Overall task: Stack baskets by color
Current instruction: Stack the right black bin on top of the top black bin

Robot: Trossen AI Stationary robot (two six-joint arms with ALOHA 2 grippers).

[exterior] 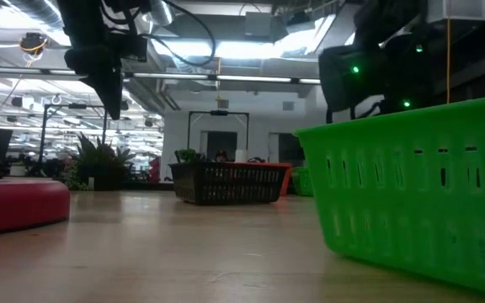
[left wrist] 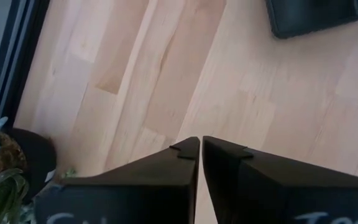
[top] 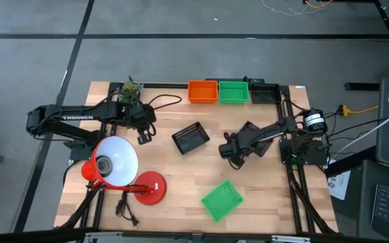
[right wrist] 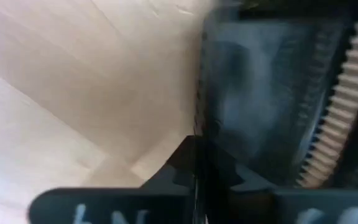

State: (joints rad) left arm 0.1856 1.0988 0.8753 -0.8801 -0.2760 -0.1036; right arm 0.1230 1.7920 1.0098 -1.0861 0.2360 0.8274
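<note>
At the table's far edge an orange basket [top: 202, 91], a green basket [top: 234, 91] and a black basket [top: 263, 93] stand in a row. Another black basket [top: 190, 139] rests flat at mid-table, and a second green basket [top: 221, 200] sits near the front edge. My right gripper [top: 231, 149] is right of centre, shut on a further black basket [top: 247, 129]. My left gripper [top: 142, 136] hangs above bare wood left of centre, shut with nothing between its fingers [left wrist: 188, 158]. My right gripper pinches a side wall of the black basket at its rim [right wrist: 199, 149], one finger inside the basket and one outside. The fingers slant steeply down onto it. The blurred wrist view does not show whether the basket's bottom is on the table.
A red desk lamp with a white shade [top: 115, 160] and a round red base [top: 148, 187] fills the near left, its cord [top: 125, 206] trailing by the front edge. A small plant [top: 131, 89] stands at the far left corner. Bare wood lies between the mid-table baskets.
</note>
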